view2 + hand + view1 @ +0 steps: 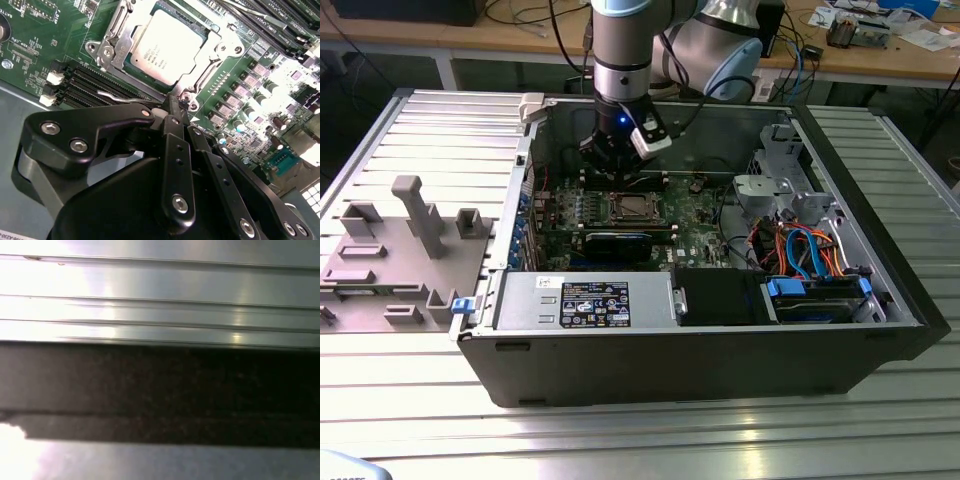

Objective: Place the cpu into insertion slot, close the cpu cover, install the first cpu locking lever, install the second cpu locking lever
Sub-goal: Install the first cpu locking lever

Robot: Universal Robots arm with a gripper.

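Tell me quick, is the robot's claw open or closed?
Claw: closed, fingertips together next to the cpu cover, right by a thin metal lever; whether it pinches that cannot be told.

faint print on the cpu (167, 45), perhaps several lines, none legible

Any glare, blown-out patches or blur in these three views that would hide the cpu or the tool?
Second wrist view: glare washes out the board at one edge, but the cpu under its cover reads clearly, and the tool is sharp. First wrist view: blurred, blown-out corners, ribbed metal with a dark band. Exterior view: even light; the socket area is small.
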